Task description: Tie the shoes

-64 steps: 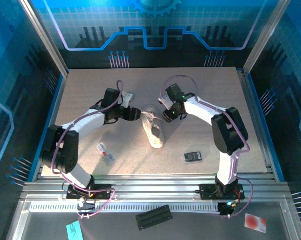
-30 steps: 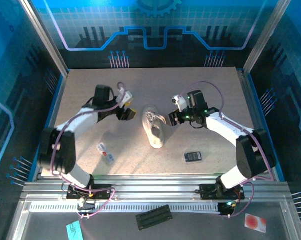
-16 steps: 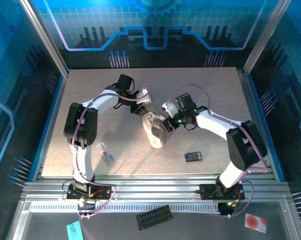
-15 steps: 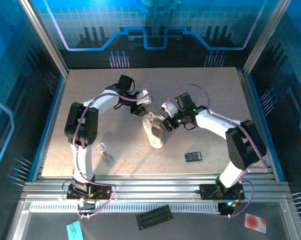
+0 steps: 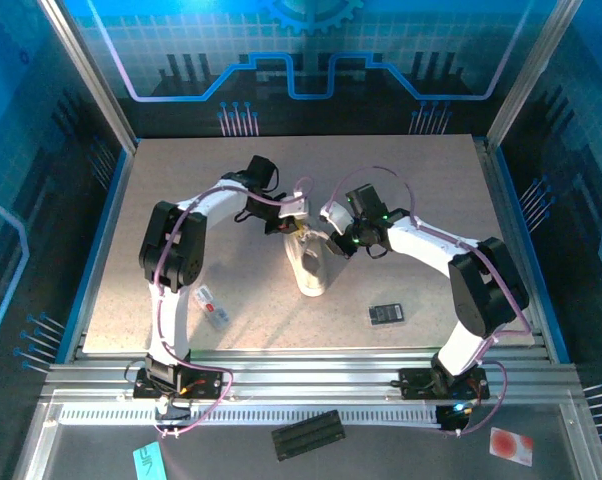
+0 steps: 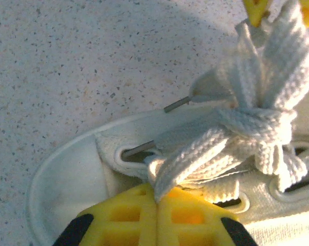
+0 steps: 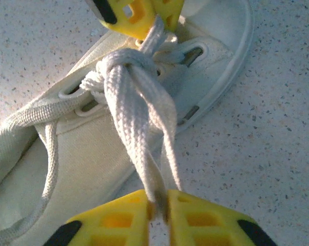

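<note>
Roughly at the middle of the table [image 5: 181,180] lies one white shoe [image 5: 313,270], sole down, its length running from the far side toward the near edge. Its pale laces [image 6: 195,159] are drawn into one knot [image 7: 124,62] above the eyelets, and lace runs out of the knot to two sides.

Two grippers work at the far end of the shoe. The left gripper [image 6: 157,205] has its yellow fingertips pressed together on a length of lace near the shoe's toe. The right gripper [image 7: 158,207] is likewise closed, pinching lace that runs taut from the knot down to its fingertips. The two grippers face each other across the knot, close together but apart.

Two loose items lie on the table, both well away from the shoe: one small black device [image 5: 386,314] toward the near right, and one flat white-and-red packet [image 5: 211,305] toward the near left, beside the left arm.
</note>
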